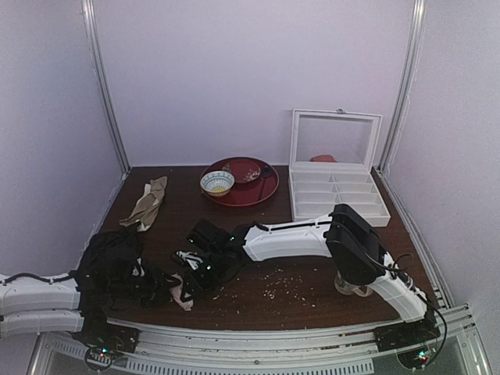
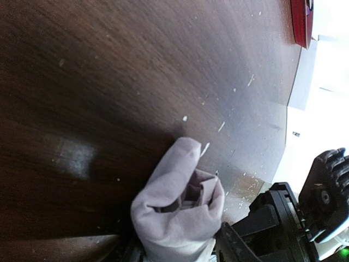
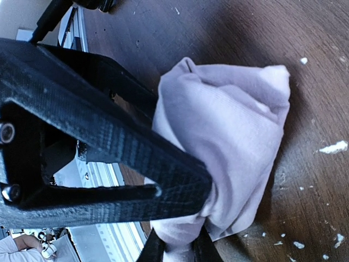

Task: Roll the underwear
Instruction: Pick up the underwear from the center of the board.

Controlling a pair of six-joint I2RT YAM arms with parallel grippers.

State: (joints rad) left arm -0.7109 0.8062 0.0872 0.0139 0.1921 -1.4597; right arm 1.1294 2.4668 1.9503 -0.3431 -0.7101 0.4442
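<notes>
Underwear (image 1: 184, 294) lying bunched as short pink roll on bench (image 1: 176, 215), near left front edge. Right hand (image 1: 195, 273) reaching across from right, clamping roll. Left hand (image 1: 152, 283) on roll, jaws closed around cloth, being nearer arm for next tuck

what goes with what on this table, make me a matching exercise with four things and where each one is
Things:
1. underwear
2. bowl
3. beige cloth
4. box

Places:
a. on the red plate
b. back right, lid up
c. back left, lying loose
d. bundled up in the shut right gripper

Pairs: 1-d, 2-a, 3-c, 4-b
</notes>
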